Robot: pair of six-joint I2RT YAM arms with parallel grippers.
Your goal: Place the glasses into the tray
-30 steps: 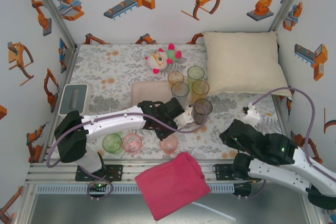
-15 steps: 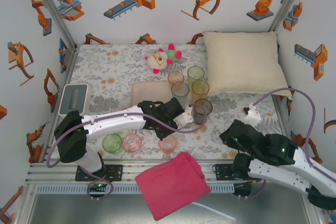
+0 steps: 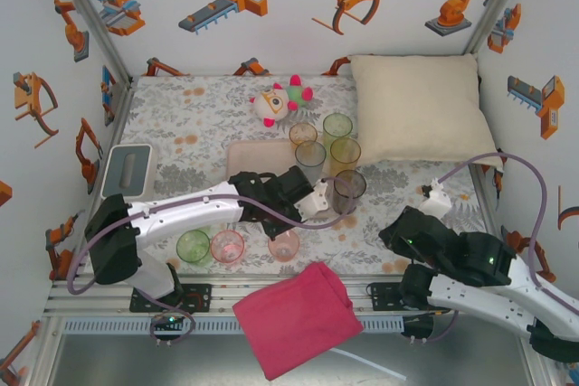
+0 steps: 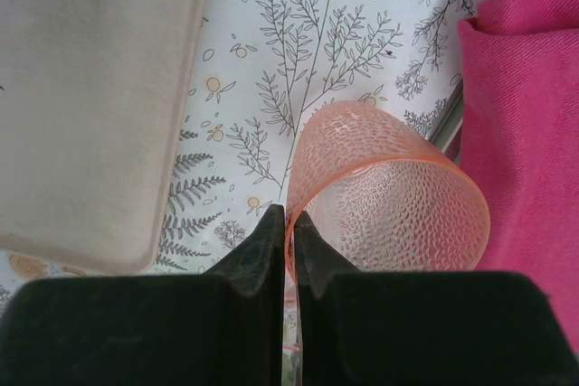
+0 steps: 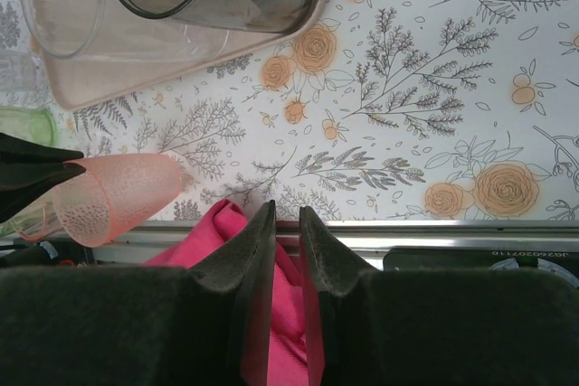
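My left gripper (image 4: 289, 216) is shut on the rim of a dimpled orange-pink tumbler (image 4: 389, 205), which hangs tilted over the floral cloth beside the pale pink-beige tray (image 4: 90, 106). From above, that gripper (image 3: 288, 223) and tumbler (image 3: 283, 244) sit just in front of the tray (image 3: 258, 155). A smoky grey glass (image 3: 349, 185), a yellow one (image 3: 345, 151), a green one (image 3: 337, 125) and two more stand at the tray's right end. A green tumbler (image 3: 193, 246) and a pink tumbler (image 3: 227, 245) stand near the front edge. My right gripper (image 5: 287, 214) is slightly open and empty, over the table's front edge.
A crumpled magenta cloth (image 3: 297, 315) hangs over the front rail, close to the held tumbler. A cream pillow (image 3: 416, 106) fills the back right, a plush toy (image 3: 276, 101) sits behind the tray, and a small grey box (image 3: 128, 169) stands at the left.
My left gripper has risen slightly with the orange-pink tumbler pinched in it. The right arm has barely moved.
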